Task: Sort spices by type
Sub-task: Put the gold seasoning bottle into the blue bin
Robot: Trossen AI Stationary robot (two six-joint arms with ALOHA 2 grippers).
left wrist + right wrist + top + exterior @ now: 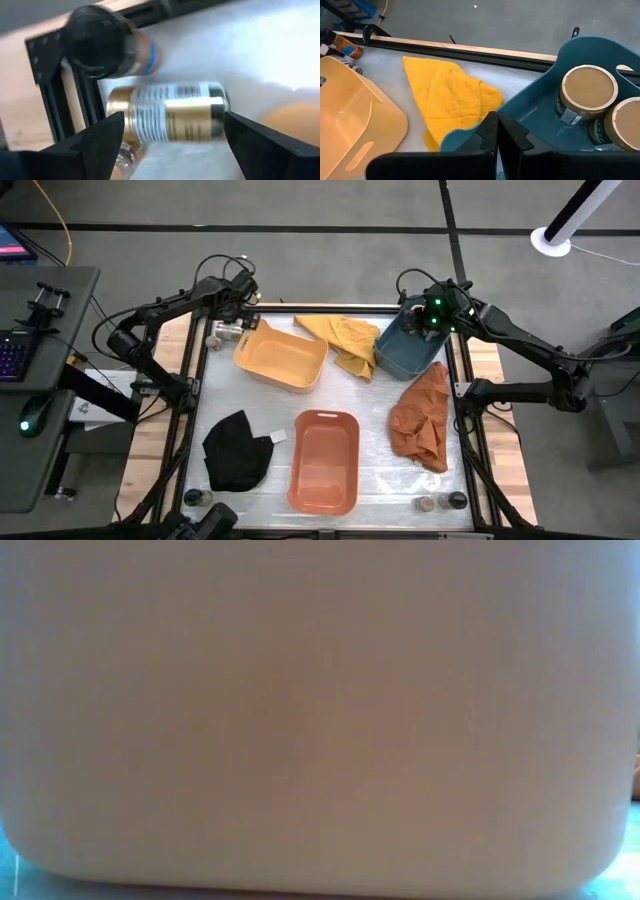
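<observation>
In the left wrist view my left gripper (172, 132) is open at the far left corner, with one finger at each end of a gold-labelled spice jar (167, 112) lying on its side on the table. A black-capped jar (107, 42) stands beyond it by the frame rail. In the high view this gripper (236, 318) hovers over those jars (226, 332). My right gripper (497, 132) is shut above the far part of the blue tub (540, 115). The tub holds two jars with tan tops (589, 89). My right gripper's shut fingers (489, 131) stand over the blue tub, coming from above. I cannot tell whether they touch its rim.
A yellow tub (282, 358), yellow cloth (345, 340), orange cloth (420, 415), orange tub (323, 460) and black cloth (238, 448) lie on the table. Loose jars stand at the near edge (195, 498) (440, 502). A tub wall (320, 720) fills the low view.
</observation>
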